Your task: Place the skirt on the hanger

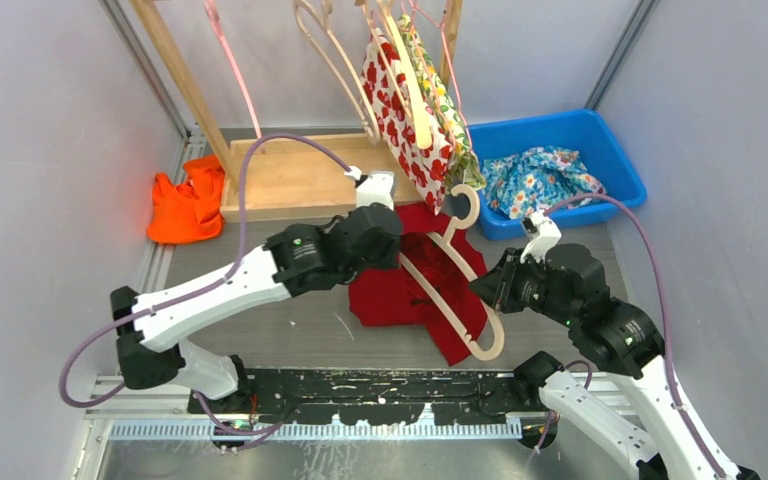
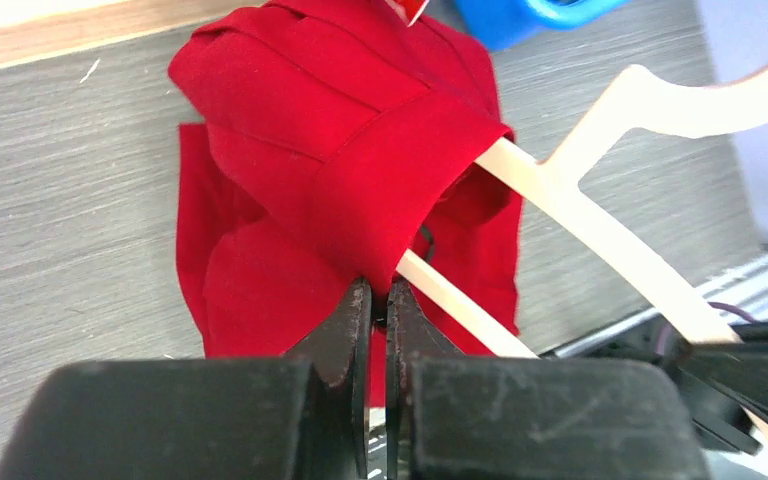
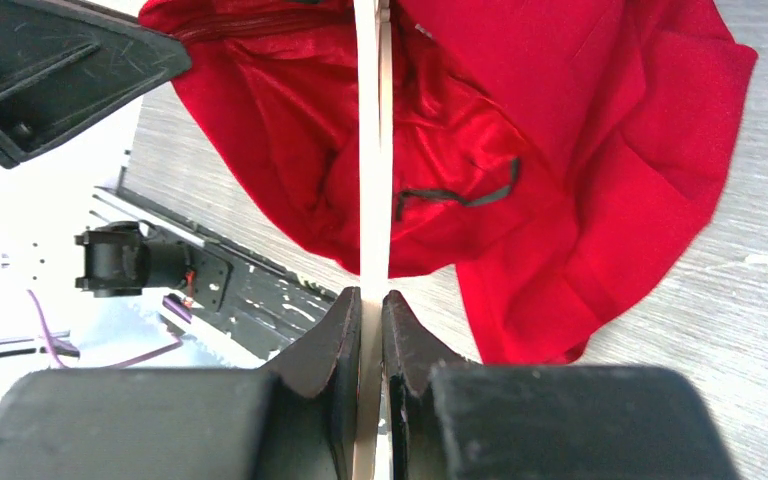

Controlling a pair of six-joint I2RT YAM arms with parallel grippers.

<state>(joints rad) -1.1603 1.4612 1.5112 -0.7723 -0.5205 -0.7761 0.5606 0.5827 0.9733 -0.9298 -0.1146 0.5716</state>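
Note:
A red skirt (image 1: 400, 290) lies crumpled on the grey table in the middle, and a pale wooden hanger (image 1: 460, 300) runs through it. My left gripper (image 1: 392, 238) is shut on the skirt's waistband (image 2: 380, 230), pinching the red cloth right beside the hanger's lower bar (image 2: 460, 305). My right gripper (image 1: 487, 290) is shut on the hanger's thin bar (image 3: 371, 180), which passes up into the skirt (image 3: 580, 150). The hanger's hook (image 2: 700, 100) points toward the blue bin.
A wooden rack (image 1: 290, 170) at the back carries empty hangers (image 1: 335, 60) and a red-and-white floral garment (image 1: 410, 120). A blue bin (image 1: 570, 135) with floral cloth (image 1: 540, 180) stands back right. An orange cloth (image 1: 188, 207) lies back left.

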